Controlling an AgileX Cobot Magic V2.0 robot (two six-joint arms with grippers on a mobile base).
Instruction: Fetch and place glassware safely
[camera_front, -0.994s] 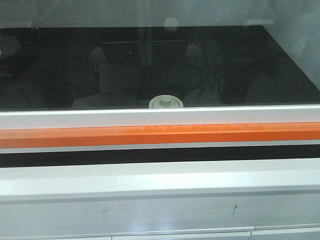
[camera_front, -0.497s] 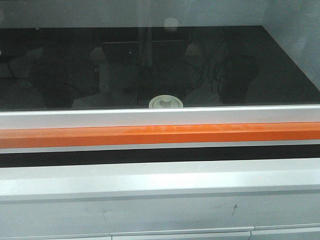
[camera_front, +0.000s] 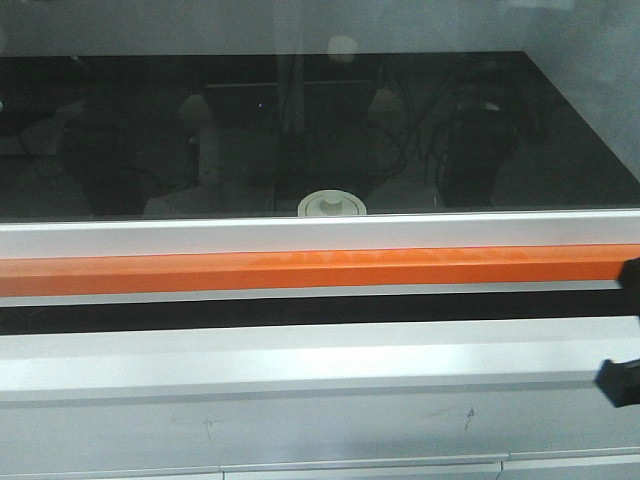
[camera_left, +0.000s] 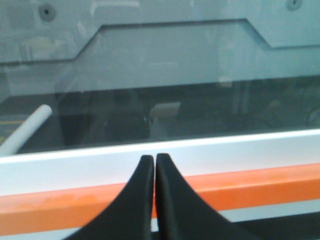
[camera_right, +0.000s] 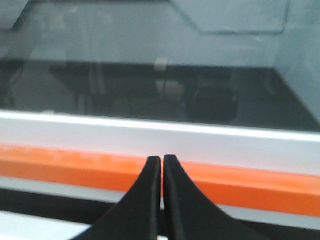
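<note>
**Lidded jar at the near edge of the black surface, both pincers clenched empty**

The small, squat, clear glass jar (camera_front: 332, 205) stands about mid-width at the near edge of a glossy black surface (camera_front: 120, 130), just behind a smooth white rail (camera_front: 150, 238). In the front view only its top shows. That is the round cream-white lid, a flat disc with a raised rim and a small central knob. The rail hides the glass body. Neither arm touches the jar.

The black surface is mirror-like and carries dim reflections of cables and pale blocks. Pale, matt walls rise behind it and at its right side. Below the white rail runs a straight orange band (camera_front: 150, 275) with a slightly mottled finish. Under that come a dark slot and a broad grey panel (camera_front: 300, 420) marked with faint scuffs. Two black pieces (camera_front: 622, 382) with hard, angular outlines jut in at the right edge of the front view. Which part of the arm they belong to cannot be told.

The left gripper (camera_left: 153, 158) has smooth, black, curved fingers that taper to tips pressed together with nothing between them. It hangs in front of the orange band. A white tube (camera_left: 27, 129), round and matt, slants in at the left of that view. The right gripper (camera_right: 162, 159) is clenched the same way, its matching fingertips meeting over the orange band, and it grasps nothing.
</note>
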